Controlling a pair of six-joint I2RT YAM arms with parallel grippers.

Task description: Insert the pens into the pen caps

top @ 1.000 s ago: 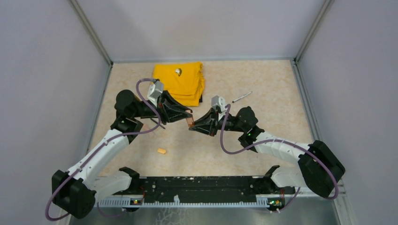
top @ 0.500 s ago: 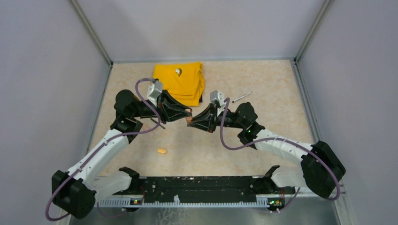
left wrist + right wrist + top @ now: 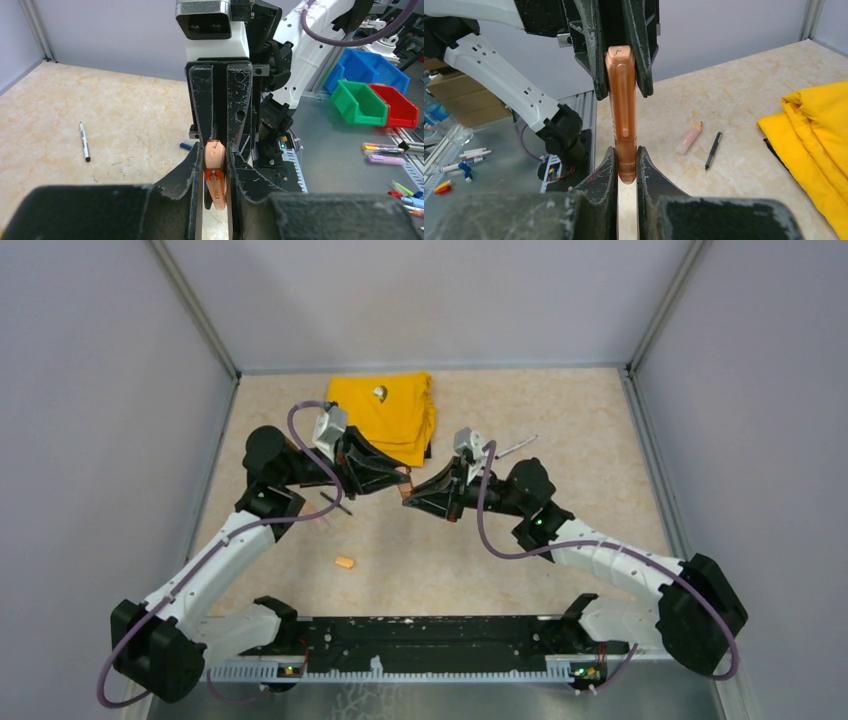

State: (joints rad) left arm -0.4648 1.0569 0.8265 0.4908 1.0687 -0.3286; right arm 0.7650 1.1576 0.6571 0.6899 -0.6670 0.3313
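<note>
Spotter: What's nearest your lens?

Operator: In my right wrist view, the right gripper is pinched tight on the lower end of an orange marker in mid-frame. The marker's upper end sits between the fingers of the left gripper, which is clamped on it too. So both arms have the one marker, held above the table at the centre of the overhead frame. I can't tell whether a cap is already on it.

Spotter: What worries you?

Operator: Two arms are locked to one short stick. If I push off-axis, I reckon it bends, twists or pops out of a jaw. The right gripper has only the very end, so that's my weaker hold. If I let go early, it drops and rolls.

Spotter: And around it?

Operator: Overhead, a small orange piece lies low and left of centre, well apart from the grippers. A dark pen lies just beside the left arm's wrist, so that arm crowds my approach to it. In the left wrist view, a dark blue cap lies on the table beside the right gripper's fingers. Further up, a silver pen lies just behind the right wrist. The folded yellow cloth lies at top centre, just beyond the left gripper.
</note>
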